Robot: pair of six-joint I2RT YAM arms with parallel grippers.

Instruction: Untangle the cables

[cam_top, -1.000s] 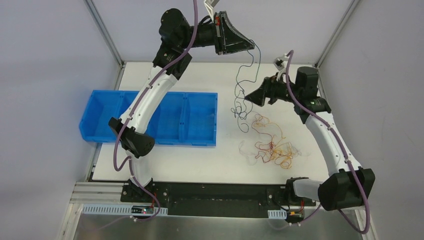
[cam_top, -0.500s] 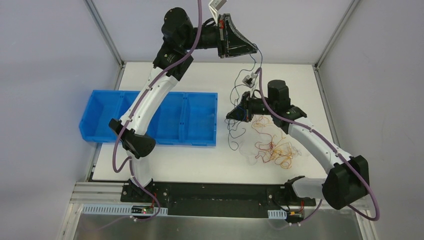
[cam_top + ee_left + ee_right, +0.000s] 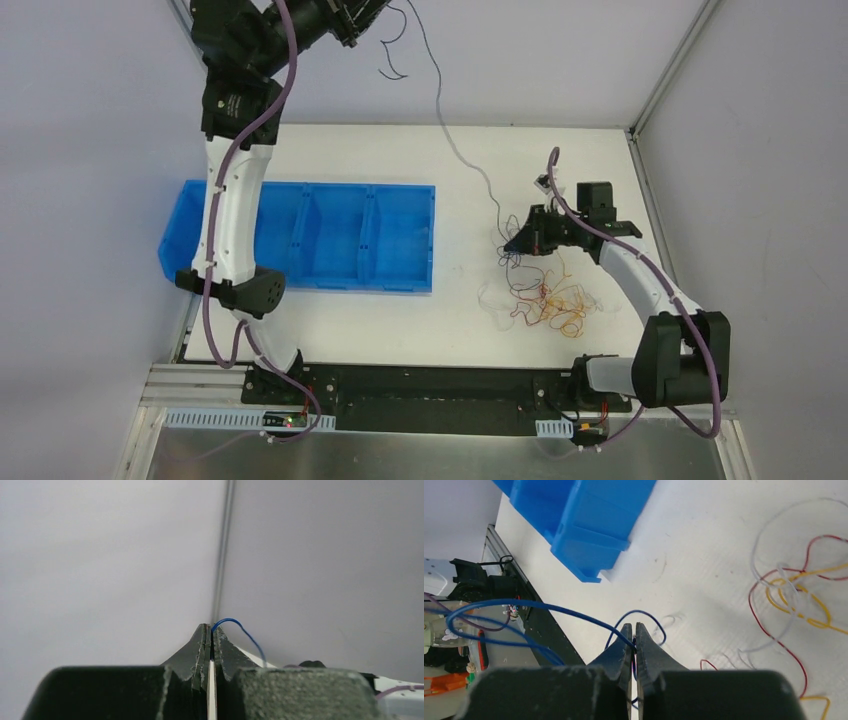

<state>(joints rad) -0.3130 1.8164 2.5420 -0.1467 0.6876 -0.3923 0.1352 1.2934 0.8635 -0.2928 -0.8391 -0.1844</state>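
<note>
Left fingers and right fingers each pinch a blue cable.

Top cam looked down on the whole counter from above and behind. L wrist cam faced bare wall; R wrist cam, close to the counter, shared blue bin w/ top.

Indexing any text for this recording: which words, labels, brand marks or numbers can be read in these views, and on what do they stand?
None: no text can be read in any view.
The blue compartment bin: no label shows.
The small circuit board at the left arm's base: any print is too small to read.
The blue cable: no marking shows.
</note>
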